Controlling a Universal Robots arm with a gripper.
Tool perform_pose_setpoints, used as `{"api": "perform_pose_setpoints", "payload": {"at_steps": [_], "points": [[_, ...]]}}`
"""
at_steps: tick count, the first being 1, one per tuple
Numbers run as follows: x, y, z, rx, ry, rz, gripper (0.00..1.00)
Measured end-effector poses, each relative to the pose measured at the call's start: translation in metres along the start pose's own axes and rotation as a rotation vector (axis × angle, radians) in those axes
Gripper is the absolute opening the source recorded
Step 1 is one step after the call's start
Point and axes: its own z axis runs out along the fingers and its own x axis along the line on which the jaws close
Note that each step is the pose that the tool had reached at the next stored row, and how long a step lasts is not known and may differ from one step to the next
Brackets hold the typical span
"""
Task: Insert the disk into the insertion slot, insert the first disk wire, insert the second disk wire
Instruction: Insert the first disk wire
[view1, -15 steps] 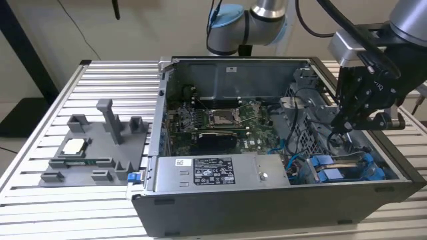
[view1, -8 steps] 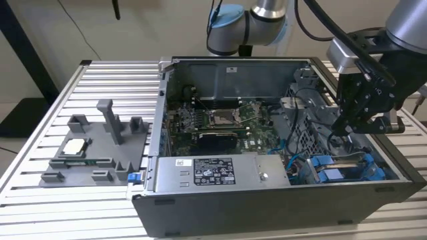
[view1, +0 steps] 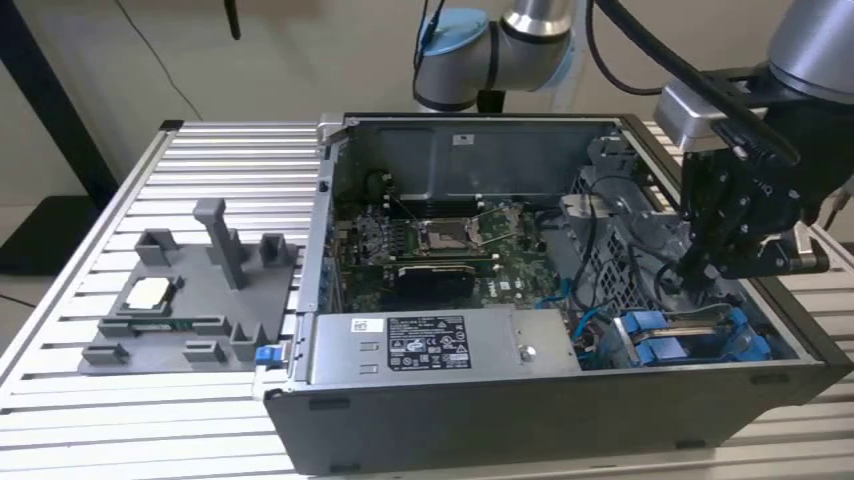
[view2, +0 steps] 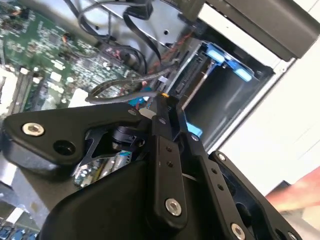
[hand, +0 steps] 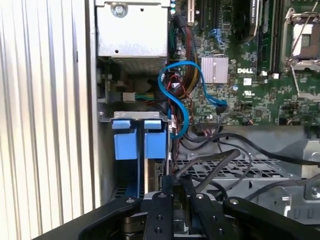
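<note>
The disk, in its bright blue carrier (view1: 663, 350), sits inside the insertion slot (view1: 747, 315) at the case's front corner on the exterior view's right. In the first wrist view the carrier's blue tabs (hand: 125, 146) stand between the slot's thin grey walls (hand: 106, 150). My gripper (view1: 694, 275) hangs at the case's open top, just behind the disk. Its black fingers (hand: 167, 192) are pressed together on the end of a dark flat disk wire (hand: 215, 165). In the second wrist view the wire (view2: 117, 90) trails off from my gripper (view2: 162, 102), close to the blue carrier (view2: 225, 57).
A grey labelled power-supply box (view1: 441, 345) fills the case's front. The green motherboard (view1: 441, 240) lies behind it. A blue cable (hand: 185, 100) and black wires loop beside the bay. A grey fixture (view1: 187, 300) with small parts stands on the slatted table at the exterior view's left.
</note>
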Motion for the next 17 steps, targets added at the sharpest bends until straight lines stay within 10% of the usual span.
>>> {"api": "perform_pose_setpoints", "payload": {"at_steps": [17], "points": [[0.0001,0.0002,0.0048,0.0061,0.005,0.0,0.19]]}}
